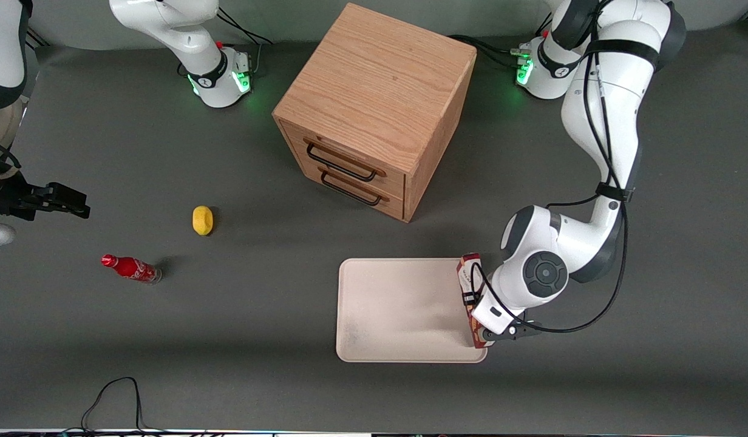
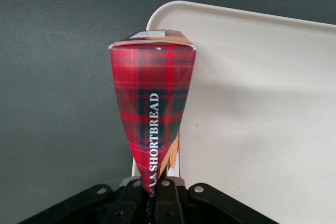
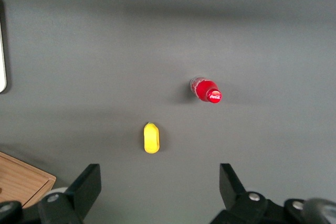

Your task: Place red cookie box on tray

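Cabinet: a wooden two-drawer cabinet (image 1: 374,109) stands on the bench (image 1: 240,340), turned at an angle, both drawers shut, each with a dark wire handle.
Lemon: a yellow lemon-like fruit (image 1: 202,220) lies on the bench toward the parked arm's end, in front of the cabinet and well apart from it.
Soda bottle: a small red bottle (image 1: 131,268) lies on its side, near the fruit and nearer the front camera.
Cable: a black cable (image 1: 116,394) loops at the bench edge nearest the camera.

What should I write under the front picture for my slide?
Left arm's hand holds the red cookie box over the tray edge.
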Available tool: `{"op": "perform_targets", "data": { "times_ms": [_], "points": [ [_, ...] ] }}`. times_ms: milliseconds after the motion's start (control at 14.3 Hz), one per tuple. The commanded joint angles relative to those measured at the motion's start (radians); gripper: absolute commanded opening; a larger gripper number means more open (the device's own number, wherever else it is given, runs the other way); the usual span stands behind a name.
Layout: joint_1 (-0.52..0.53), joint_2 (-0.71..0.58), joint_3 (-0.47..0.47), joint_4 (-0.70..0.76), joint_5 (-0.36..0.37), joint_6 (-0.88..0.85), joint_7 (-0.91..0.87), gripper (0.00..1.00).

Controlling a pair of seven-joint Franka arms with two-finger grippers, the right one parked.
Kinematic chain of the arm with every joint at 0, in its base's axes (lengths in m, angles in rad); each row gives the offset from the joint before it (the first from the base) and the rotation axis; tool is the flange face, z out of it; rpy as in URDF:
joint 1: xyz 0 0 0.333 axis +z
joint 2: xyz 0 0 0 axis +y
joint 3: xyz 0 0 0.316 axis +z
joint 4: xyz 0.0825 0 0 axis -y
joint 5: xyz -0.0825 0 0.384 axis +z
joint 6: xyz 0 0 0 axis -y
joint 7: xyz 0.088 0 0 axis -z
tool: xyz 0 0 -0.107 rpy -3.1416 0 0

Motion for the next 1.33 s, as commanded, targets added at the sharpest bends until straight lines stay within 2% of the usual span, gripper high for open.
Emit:
{"op": "perform_targets", "data": {
  "times_ms": [0, 70, 140, 210, 280, 420, 630, 910, 1050, 1190, 1260],
  "points": [
    [-0.035, 0.027, 0.029, 0.037, 0.015, -0.002, 0.008, 0.0],
    [-0.035, 0.029, 0.029, 0.037, 0.013, 0.012, 0.013, 0.0],
    [-0.037, 0.031, 0.029, 0.034, 0.013, 0.03, 0.03, 0.41],
    [-0.041, 0.031, 0.029, 0.019, 0.013, 0.061, 0.039, 0.59],
    [-0.044, 0.029, 0.029, 0.014, 0.013, 0.072, 0.041, 0.66],
    [-0.047, 0.028, 0.029, 0.013, 0.013, 0.081, 0.042, 0.96],
    [-0.043, 0.011, 0.029, 0.014, 0.013, 0.061, 0.045, 0.99],
    [-0.008, -0.096, 0.029, 0.008, 0.0, -0.041, 0.064, 1.0],
    [0.034, -0.219, 0.029, -0.063, -0.031, -0.083, 0.062, 1.0],
    [0.08, -0.374, 0.031, -0.191, -0.13, -0.106, 0.051, 1.0],
    [0.112, -0.464, 0.037, -0.255, -0.143, -0.147, 0.053, 1.0]
  ]
}}
